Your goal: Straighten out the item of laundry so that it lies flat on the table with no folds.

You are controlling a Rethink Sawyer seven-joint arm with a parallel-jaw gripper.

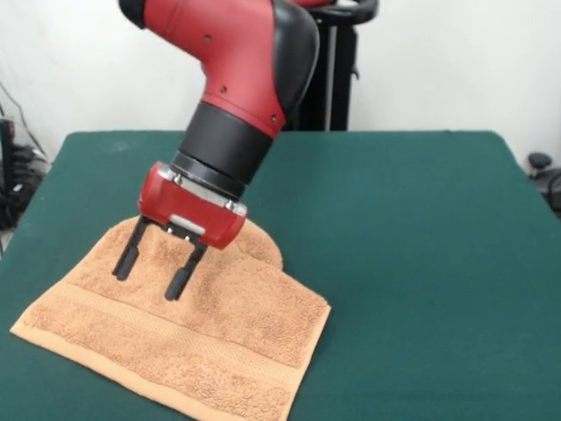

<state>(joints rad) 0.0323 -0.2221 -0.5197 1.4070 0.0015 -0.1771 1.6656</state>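
Observation:
The orange-tan terry towel [180, 338] lies on the dark green table [412, 228] at the near left. A flat woven band runs across it near the front hem. Its far part is bunched and rounded, with a fold near the far right corner. My gripper [151, 276] hangs tilted just above the towel's far middle. Its two black fingers [127, 256] are spread apart with nothing between them. The red and black arm comes down from the top of the picture.
The robot's black pedestal [337, 74] stands behind the table's far edge. Dark cables and gear [13, 175] sit off the table at the left, and a dark object [543, 171] at the right edge.

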